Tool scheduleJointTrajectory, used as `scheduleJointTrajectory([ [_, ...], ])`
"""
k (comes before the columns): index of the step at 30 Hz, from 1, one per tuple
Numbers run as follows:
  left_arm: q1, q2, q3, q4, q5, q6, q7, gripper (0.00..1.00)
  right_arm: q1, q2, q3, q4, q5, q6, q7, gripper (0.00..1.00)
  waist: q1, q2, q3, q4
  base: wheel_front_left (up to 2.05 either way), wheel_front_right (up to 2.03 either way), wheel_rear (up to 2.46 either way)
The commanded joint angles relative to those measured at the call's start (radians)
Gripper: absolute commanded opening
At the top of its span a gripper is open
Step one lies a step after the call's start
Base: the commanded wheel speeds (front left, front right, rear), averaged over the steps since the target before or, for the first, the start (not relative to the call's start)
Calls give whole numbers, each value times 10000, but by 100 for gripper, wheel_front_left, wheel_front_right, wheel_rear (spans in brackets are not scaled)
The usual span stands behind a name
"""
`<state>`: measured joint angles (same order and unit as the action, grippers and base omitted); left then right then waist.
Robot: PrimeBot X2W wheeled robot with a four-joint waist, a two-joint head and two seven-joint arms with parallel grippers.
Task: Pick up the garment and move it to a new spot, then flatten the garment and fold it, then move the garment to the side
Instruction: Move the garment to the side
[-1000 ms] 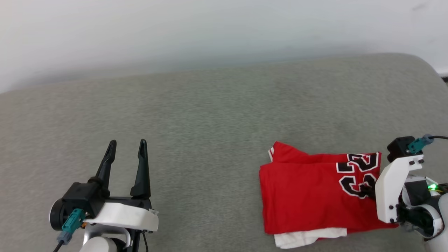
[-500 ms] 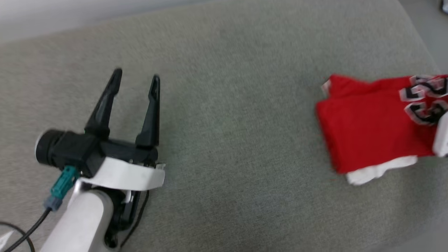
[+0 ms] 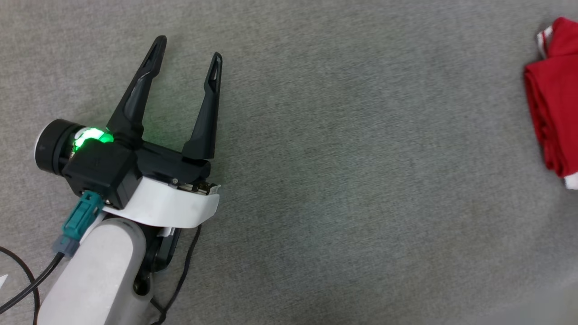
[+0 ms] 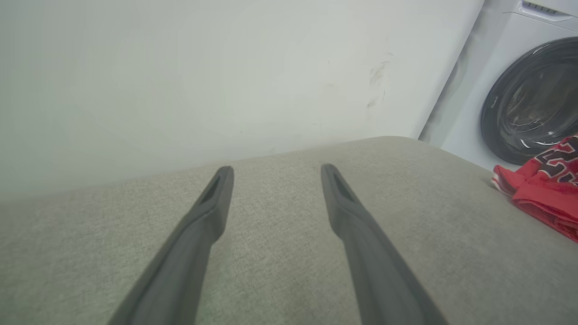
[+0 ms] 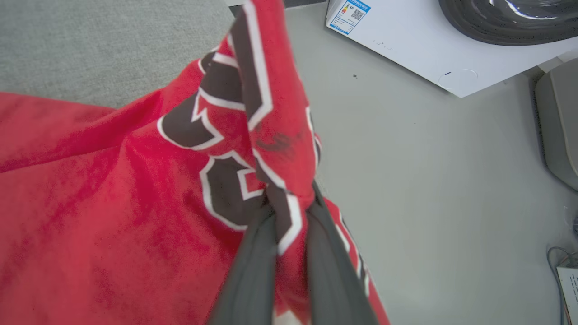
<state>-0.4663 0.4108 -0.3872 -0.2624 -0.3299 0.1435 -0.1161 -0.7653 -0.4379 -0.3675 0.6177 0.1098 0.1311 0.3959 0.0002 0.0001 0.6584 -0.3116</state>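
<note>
The garment is a folded red jersey with black-and-white numbers and white trim, lying at the right edge of the grey cushion in the head view. It also lies at the right in the left wrist view, as the garment. My right gripper is shut on a bunched fold of the garment by the numbers, lifting that fold above the rest. My left gripper hovers open over bare cushion far to the left of the jersey, nothing between its fingers.
The grey cushion spreads wide between the left gripper and the jersey. A white wall stands behind it. A washing machine is past the cushion's right end, with pale floor beside the cushion's edge.
The head camera has tipped down and the right gripper has moved the jersey right over the cushion, so the jersey now sits at the frame's right edge and the left gripper looms larger. The right arm has left the head view.
</note>
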Motion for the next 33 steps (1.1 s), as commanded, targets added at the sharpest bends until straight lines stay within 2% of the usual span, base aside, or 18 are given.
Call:
scheduleJointTrajectory([
  [1,-120,49,-23,-42,17,-16,-22,100,-161,193,-58,151,-187,-8,-222,33,-2,-1,211,182,0,0,0],
  [2,-105,56,-18,-33,28,6,-41,100,-183,278,-149,288,-300,-8,-324,48,-2,-1,213,194,0,0,0],
  [3,-83,59,-17,-21,26,17,-60,100,-205,330,-203,355,-425,-8,-485,82,-2,-1,208,202,0,0,0],
  [4,-51,48,-23,5,10,23,-89,100,-234,387,-244,431,-549,-8,-664,100,-2,-1,180,209,0,0,0],
  [11,396,-48,44,424,-228,119,-393,100,185,552,-566,405,-1318,-8,-1652,100,-2,-1,-790,135,0,0,0],
  [15,897,-228,201,784,-501,280,-722,100,744,685,-308,-127,-1179,-9,-2165,100,-2,-1,-1766,129,0,0,0],
  [23,2342,-399,640,1151,-1112,784,-998,100,2704,882,821,-1790,-335,-8,-2695,100,-2,-1,-3548,457,0,0,0],
  [33,3649,-675,911,1876,-1798,987,-1166,100,5176,1890,2469,-4146,630,-8,-2993,100,-2,-1,-5041,1599,0,0,0],
])
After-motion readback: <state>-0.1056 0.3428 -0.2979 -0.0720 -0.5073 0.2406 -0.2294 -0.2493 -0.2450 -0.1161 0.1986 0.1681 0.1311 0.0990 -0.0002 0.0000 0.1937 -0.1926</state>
